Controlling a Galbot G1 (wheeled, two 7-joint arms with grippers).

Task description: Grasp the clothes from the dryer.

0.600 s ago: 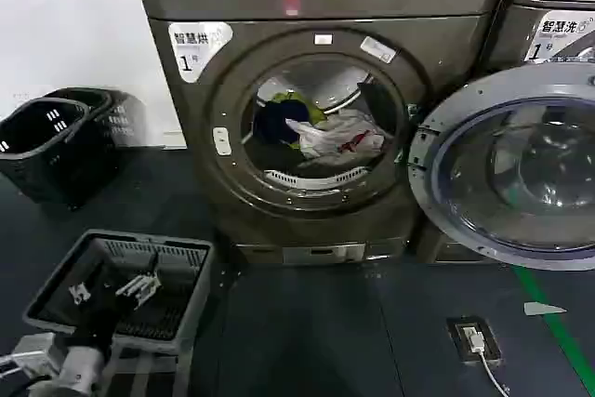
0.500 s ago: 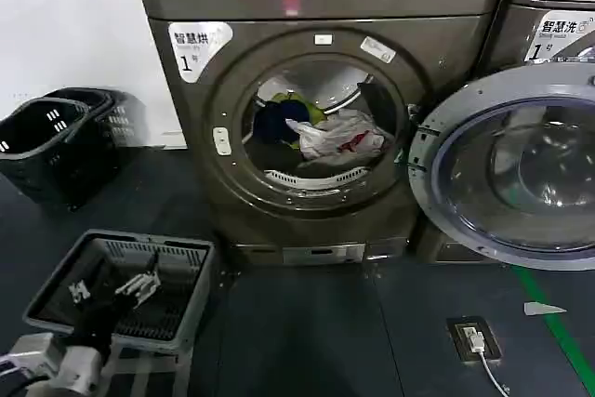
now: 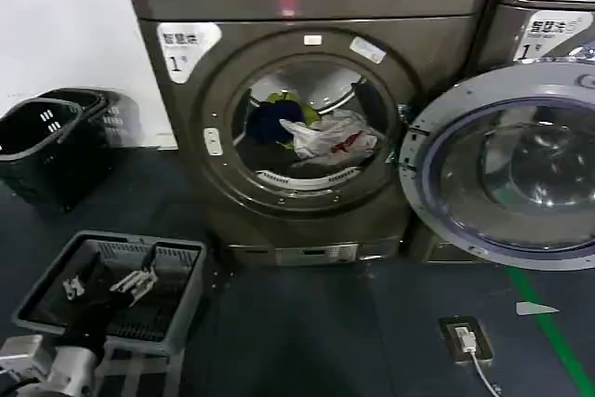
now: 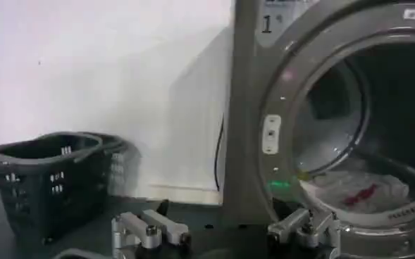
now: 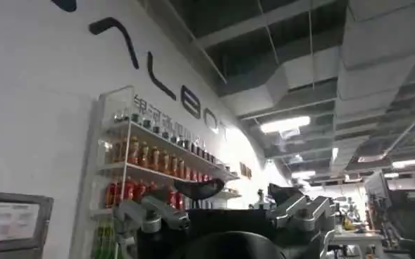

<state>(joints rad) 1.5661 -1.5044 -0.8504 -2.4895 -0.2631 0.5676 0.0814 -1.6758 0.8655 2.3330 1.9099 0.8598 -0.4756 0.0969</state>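
Note:
The dryer (image 3: pixel 409 53), bronze-grey with a label numbered 1, stands ahead with its round port open. The clothes lie in the steel drum: a white garment with red marks (image 3: pixel 333 137), a dark navy one (image 3: pixel 270 123) and a yellow-green one (image 3: pixel 284 99) behind. My left gripper (image 3: pixel 104 285) hangs open and empty over the grey basket (image 3: pixel 191 271) at the lower left, well short of the port. From the left wrist, the left gripper (image 4: pixel 228 232) faces the dryer (image 4: pixel 249 105) and the white garment (image 4: pixel 362 193). My right gripper (image 5: pixel 228 204) is open, pointing up toward a shelf.
The dryer's round glass door (image 3: pixel 502 169) swings open to the right, in front of a second machine (image 3: pixel 548 25). Black baskets (image 3: pixel 46 146) stand by the wall at left. A floor socket with a cable (image 3: pixel 462 339) and a green line (image 3: pixel 553 332) lie at lower right.
The head view has swung a little, so the dryer and door now sit slightly further left. The left gripper stays open over the grey basket. The clothes have not moved.

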